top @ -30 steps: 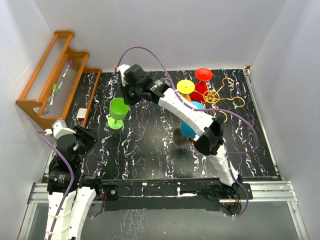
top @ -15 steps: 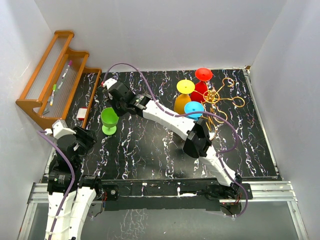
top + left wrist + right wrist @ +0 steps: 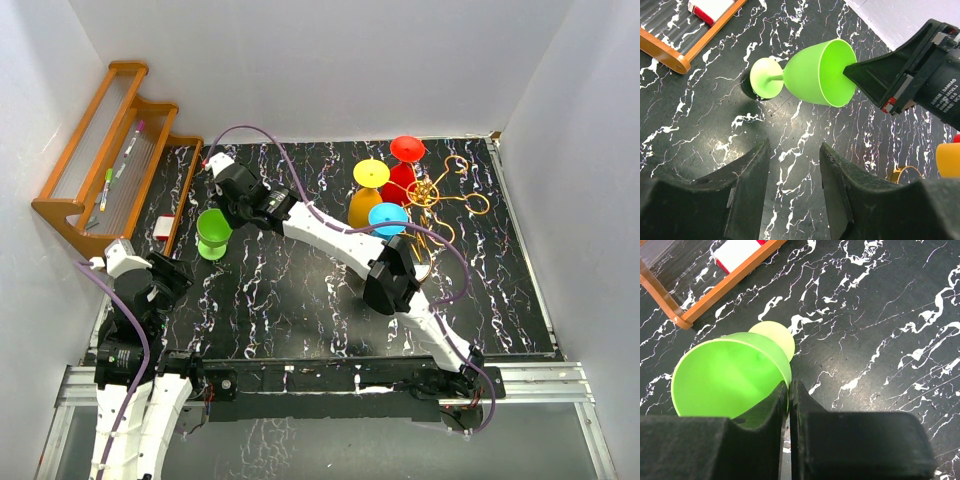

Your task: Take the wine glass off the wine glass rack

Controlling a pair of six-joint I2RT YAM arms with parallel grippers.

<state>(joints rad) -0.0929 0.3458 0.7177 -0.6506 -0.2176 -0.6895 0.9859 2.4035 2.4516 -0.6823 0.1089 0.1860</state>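
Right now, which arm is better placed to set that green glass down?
Right. The right hand pinches the green glass by its rim, so it only needs to lower and let go. The left hand is open nearby, holding nothing.

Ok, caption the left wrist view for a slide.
Right fingers pinch the green glass by its rim, near the wooden shelf.

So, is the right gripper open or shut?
Shut: the right gripper pinches the green glass by its rim, one finger inside the bowl, one outside.

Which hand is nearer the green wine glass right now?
Right. The right hand pinches the rim of the green wine glass; the left hand hangs open and apart, the glass ahead of it.
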